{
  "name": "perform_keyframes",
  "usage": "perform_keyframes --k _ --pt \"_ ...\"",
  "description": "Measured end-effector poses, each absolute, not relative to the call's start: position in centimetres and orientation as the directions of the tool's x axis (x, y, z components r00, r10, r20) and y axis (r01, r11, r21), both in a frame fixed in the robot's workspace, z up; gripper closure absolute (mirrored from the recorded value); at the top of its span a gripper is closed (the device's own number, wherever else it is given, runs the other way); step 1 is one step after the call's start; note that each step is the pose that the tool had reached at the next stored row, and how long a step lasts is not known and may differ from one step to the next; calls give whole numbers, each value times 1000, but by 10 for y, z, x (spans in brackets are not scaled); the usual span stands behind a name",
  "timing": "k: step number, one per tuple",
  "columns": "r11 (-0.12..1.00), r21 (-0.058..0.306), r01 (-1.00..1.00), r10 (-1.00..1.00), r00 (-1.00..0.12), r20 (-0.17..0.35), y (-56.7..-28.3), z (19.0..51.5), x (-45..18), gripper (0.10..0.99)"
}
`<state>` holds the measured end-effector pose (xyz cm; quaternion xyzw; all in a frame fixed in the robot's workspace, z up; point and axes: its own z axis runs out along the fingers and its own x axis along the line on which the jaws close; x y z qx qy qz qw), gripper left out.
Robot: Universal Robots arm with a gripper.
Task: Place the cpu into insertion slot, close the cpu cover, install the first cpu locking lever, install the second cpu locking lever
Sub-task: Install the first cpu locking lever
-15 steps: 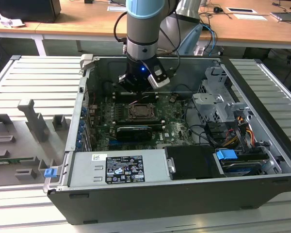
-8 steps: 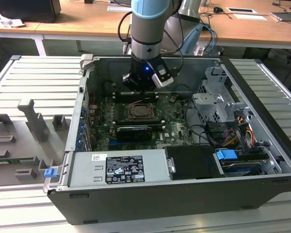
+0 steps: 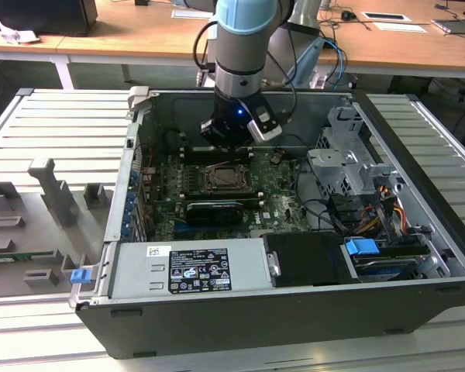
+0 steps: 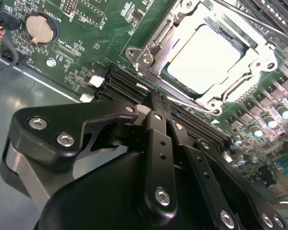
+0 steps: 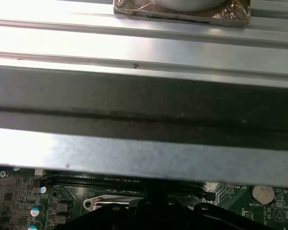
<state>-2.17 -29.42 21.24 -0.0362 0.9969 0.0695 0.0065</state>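
fingers: in the second wrist view the fingers (image 4: 159,111) look pressed together with nothing between them — closed and empty as far as I can see, tips hovering just over the black memory slots (image 4: 192,125) right beside the socket

gripper: in the exterior view the gripper (image 3: 231,143) hangs down inside the open PC case (image 3: 294,325), just behind the socket area, apart from it

cpu: pale silver square, the cpu (image 4: 204,60) already sits flat in the insertion slot (image 4: 209,98) — so step one looks done

cpu cover: the metal frame of the cpu cover (image 4: 156,45) seems to lie down around the chip with the window over it, so I'd say it's closed, though I can't fully tell if it's seated

levers: a thin wire lever (image 4: 249,20) runs past the far side of the socket; whether it's latched I can't tell

step in hand: my guess is we're at the first locking lever — the next move calls for getting closed tips onto that thin wire and pushing it down and under its hook without scraping the motherboard (image 4: 86,43)

surroundings: the case rests on a ribbed metal desk (image 3: 54,132)
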Motion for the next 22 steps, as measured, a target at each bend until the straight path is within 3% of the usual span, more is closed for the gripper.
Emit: perform_keyframes --k 22 --pt "990 123 -73 -72 -997 -17 -294 203 -18 980"
